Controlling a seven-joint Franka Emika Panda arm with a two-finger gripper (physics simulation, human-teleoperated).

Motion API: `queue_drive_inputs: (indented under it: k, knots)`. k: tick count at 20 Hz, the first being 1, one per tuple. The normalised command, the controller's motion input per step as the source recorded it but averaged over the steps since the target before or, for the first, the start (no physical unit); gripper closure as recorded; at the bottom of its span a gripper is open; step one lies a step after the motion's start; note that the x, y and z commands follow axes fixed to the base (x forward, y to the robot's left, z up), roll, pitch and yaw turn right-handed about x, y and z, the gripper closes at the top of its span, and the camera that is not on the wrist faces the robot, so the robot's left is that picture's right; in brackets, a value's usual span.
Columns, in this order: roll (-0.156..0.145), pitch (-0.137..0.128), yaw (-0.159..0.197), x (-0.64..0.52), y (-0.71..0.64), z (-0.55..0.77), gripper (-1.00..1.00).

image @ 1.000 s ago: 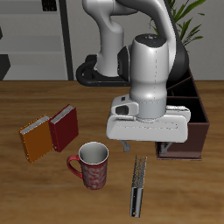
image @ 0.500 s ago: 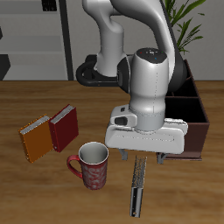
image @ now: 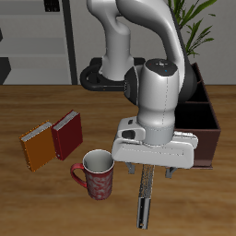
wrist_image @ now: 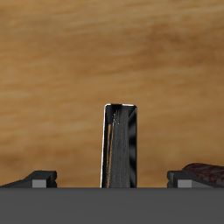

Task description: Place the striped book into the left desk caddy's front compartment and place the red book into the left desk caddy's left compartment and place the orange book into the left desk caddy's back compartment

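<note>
Wooden tabletop (image: 28, 198), shelving and a potted plant (image: 198, 18) behind it. Going largest to smallest.

Arm: I have brought it lower and nearer the table's front edge across the last second; the head now covers more of the desk caddy (image: 205, 124), which sits at about 2 o'clock from table centre. All its compartments look empty from what shows.

Gripper (image: 153, 173): hanging directly over the striped book (image: 144, 195), fingers spread apart, nothing held between them. In the wrist view both fingertips (wrist_image: 39, 178) flank the book (wrist_image: 122, 145) with wood showing on either side, so I read the jaws as open and not yet touching. Earlier the fingers stood clear above the book's far end; now they overlap it.

Meaning: descent for the first pick is nearly done; closing comes next, I judge.

Mug (image: 96, 173): at 9 o'clock from the striped book, near it, unmoved.

Red book (image: 68, 134) and orange book (image: 39, 146): side by side at 10 o'clock from the mug, touching, unchanged. The striped book stands at 6 o'clock, unmoved.
</note>
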Motion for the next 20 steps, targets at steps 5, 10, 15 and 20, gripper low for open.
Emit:
queue_drive_inputs:
  k: [5, 10, 15, 20]
  knots:
    - [-0.006, 0.014, -0.004, 0.07, -0.1, 0.12, -1.0]
    - [0.005, -0.011, 0.02, 0.03, 0.02, 0.13, -1.0]
    - [-0.006, 0.023, 0.004, 0.13, 0.0, -0.04, -1.0]
    - [-0.008, 0.025, -0.003, 0.06, -0.03, -0.18, -1.0]
